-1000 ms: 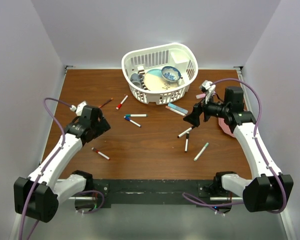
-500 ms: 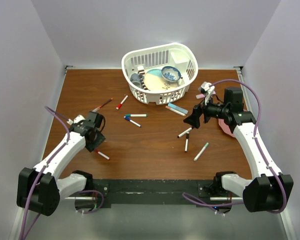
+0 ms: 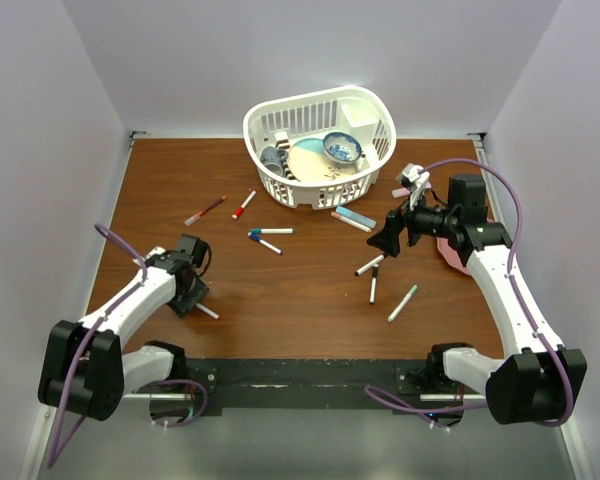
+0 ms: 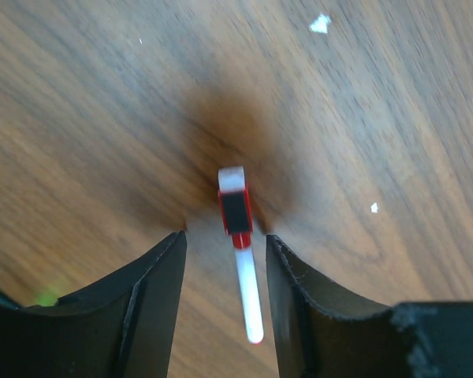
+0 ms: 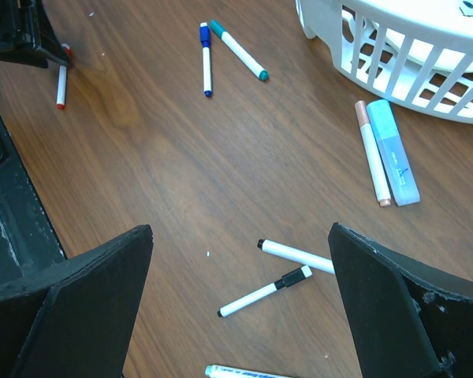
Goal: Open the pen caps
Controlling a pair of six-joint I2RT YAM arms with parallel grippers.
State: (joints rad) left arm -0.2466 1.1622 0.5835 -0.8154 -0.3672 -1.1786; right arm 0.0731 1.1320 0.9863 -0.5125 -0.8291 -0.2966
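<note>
A white marker with a red cap [image 4: 235, 211] lies on the wooden table. My left gripper [image 4: 225, 236] is open low over it, one jaw on each side of the barrel [image 4: 248, 291]. In the top view the left gripper [image 3: 193, 296] hides the cap end, and the barrel [image 3: 208, 312] sticks out. My right gripper [image 3: 390, 235] is open and empty, held above two black-capped markers [image 5: 264, 293] and a teal-capped one [image 3: 402, 303]. A blue-capped marker [image 5: 206, 59] and a teal-capped marker [image 5: 238, 50] lie mid-table. Two red-capped markers [image 3: 243, 205] lie further back on the left.
A white basket [image 3: 280, 100] holding dishes stands at the back. A pink-tipped marker [image 5: 373, 153] and a light blue highlighter [image 5: 398, 153] lie in front of it. A pink object [image 3: 450, 255] sits by the right arm. The table's near edge is a little in front of the left gripper.
My left arm has swung toward the near edge and lowered its open gripper over the red-capped marker. The right arm has not moved.
</note>
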